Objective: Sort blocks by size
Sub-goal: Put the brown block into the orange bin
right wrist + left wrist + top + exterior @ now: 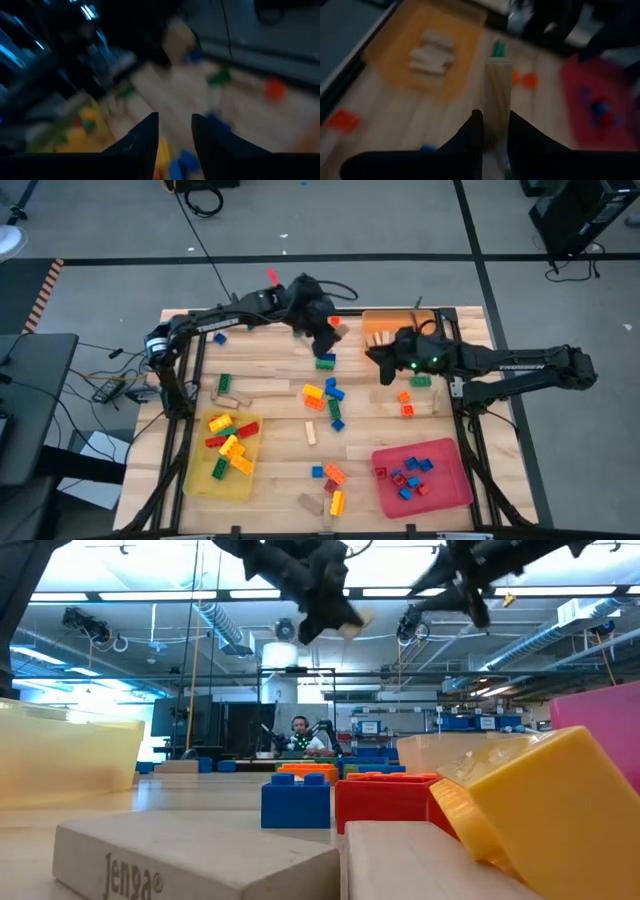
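My left gripper (333, 328) is raised over the far middle of the table, shut on a tan wooden block (498, 90). In the low view the block (352, 622) shows high above the tabletop. Just to its right stands the orange tray (385, 326), with wooden pieces lying in it. My right gripper (382, 368) hovers near that tray, clear of the table. Its fingers (175, 125) are a little apart, with nothing between them. Loose bricks in green (325, 362), yellow (313, 394), blue (337, 423) and orange (405, 398) lie on the table's middle. My left gripper pinches the wooden block between its two fingers, on its two long sides near one end (496, 131). The block runs along the fingers and sticks out past their tips. The fingers slant down, coming from the table's left. The block is lifted clear of the table.
A yellow tray (250, 480) at the near left holds yellow, red and green bricks. A red tray (450, 480) at the near right holds small blue and red bricks. Wooden planks (245, 387) lie left of centre. A person (300, 735) sits far behind the table.
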Controlling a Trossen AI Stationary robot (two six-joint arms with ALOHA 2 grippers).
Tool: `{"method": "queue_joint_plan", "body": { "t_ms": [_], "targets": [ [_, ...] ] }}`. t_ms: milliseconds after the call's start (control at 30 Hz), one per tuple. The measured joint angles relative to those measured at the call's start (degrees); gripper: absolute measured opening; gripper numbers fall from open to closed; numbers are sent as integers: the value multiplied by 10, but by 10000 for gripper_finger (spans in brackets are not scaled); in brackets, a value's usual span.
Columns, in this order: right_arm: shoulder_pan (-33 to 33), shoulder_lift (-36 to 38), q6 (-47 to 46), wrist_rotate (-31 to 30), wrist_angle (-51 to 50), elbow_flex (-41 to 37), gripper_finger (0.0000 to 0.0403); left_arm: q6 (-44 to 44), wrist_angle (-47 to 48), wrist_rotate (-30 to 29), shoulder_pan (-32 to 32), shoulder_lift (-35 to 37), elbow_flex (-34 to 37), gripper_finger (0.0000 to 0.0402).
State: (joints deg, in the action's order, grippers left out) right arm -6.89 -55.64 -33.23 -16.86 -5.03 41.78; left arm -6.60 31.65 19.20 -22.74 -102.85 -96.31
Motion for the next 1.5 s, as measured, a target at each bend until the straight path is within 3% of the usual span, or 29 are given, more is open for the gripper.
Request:
{"method": "queue_joint_plan", "body": {
  "t_ms": [200,467,600,800,967,1067,1267,1500],
  "targets": [
    [-34,-3,18,18,109,0,166,-74,-115,71,9,-4,0,58],
    [-70,-3,25,82,175,0,231,-116,-193,83,21,-5,0,58],
    [-79,-6,38,103,202,0,238,-122,-211,87,23,-7,0,58],
    [-86,-30,41,123,224,0,191,-125,-234,88,31,-7,0,58],
    [-86,-44,75,127,266,0,118,-125,-238,86,33,-7,0,59],
    [-86,-42,90,137,274,0,72,-118,-245,90,34,-7,0,79],
    [-88,-43,114,135,274,1,70,-124,-244,75,34,-7,0,136],
    [-115,-40,101,137,271,1,70,-108,-247,51,34,-7,0,176]
  ]
}}
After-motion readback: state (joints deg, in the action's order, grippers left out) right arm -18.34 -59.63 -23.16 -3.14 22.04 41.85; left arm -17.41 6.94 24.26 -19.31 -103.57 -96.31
